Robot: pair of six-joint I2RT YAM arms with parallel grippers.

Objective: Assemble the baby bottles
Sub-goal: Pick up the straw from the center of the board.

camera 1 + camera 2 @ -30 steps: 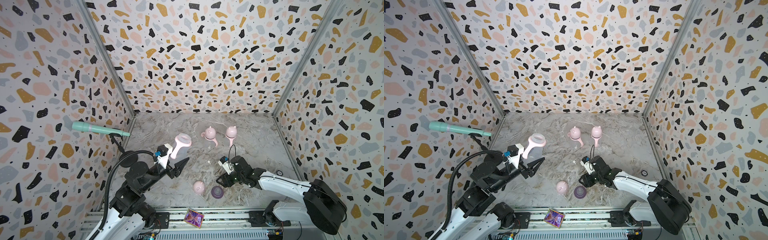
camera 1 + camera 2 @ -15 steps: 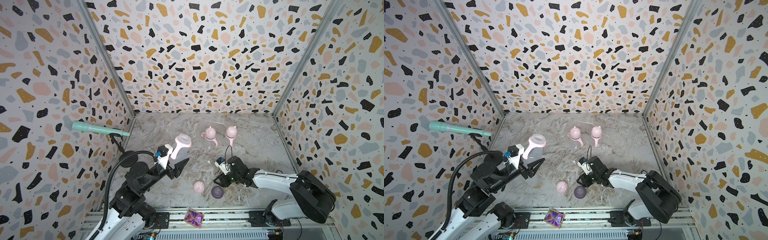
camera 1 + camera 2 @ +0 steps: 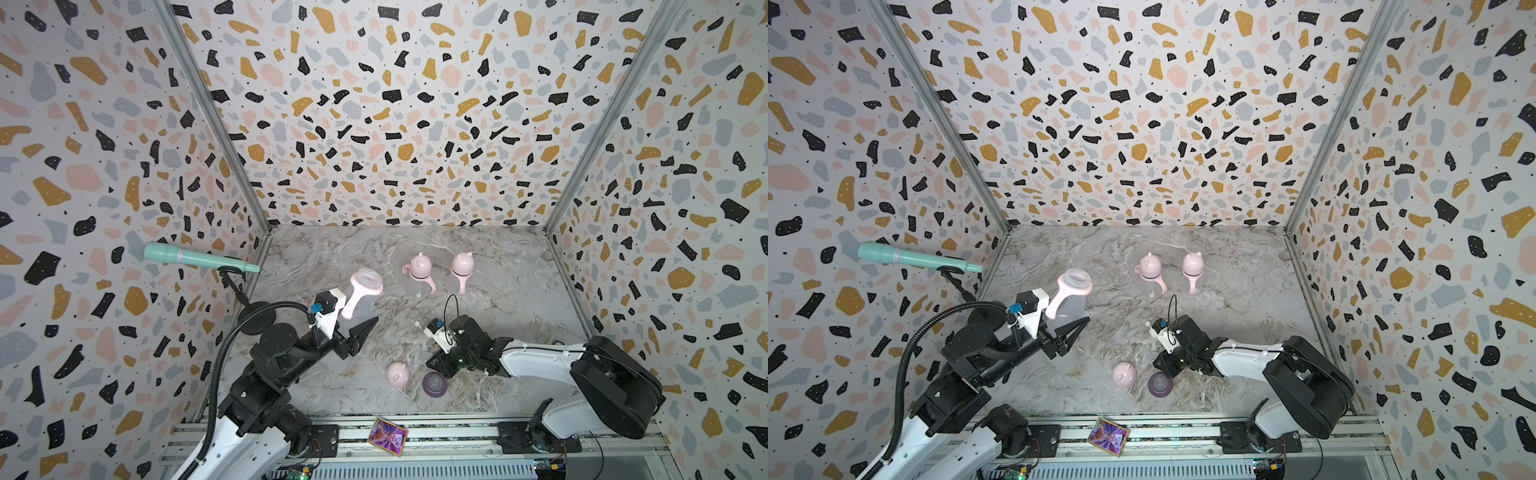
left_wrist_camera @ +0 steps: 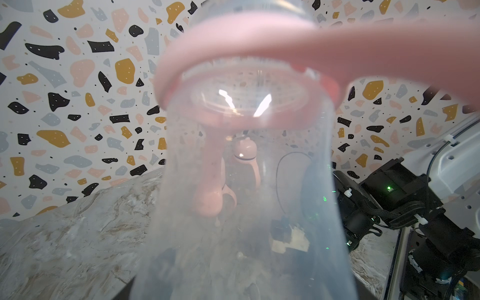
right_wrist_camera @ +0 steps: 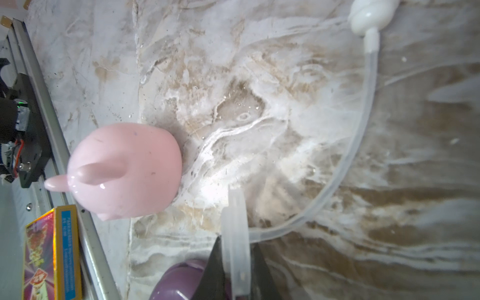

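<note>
The left tool [image 3: 353, 322] is pinching the lower body of an open bottle [image 3: 365, 291]. The bottle is clear, with a pink handled collar and no teat or cap. It hangs tilted above the marbled surface [image 3: 316, 257], left of centre in both top views.

The right tool [image 5: 237, 272] sits low, just right of centre in the top views. Its black fingers [image 5: 215, 267] are pressed together on the edge of a clear disc [image 5: 235, 220], from which a thin curved tube [image 5: 358, 145] runs. It looks like a straw insert, though the close view is too cramped to be sure.

Just beside that tool, at lower centre in a top view, lies a purple teat ring [image 3: 435, 384]. A loose pink eared cap [image 3: 397, 375] lies close on the ring's left. One capped bottle [image 3: 419, 272] and a second capped bottle [image 3: 462, 270] stand upright side by side, above centre and toward the back wall.
</note>
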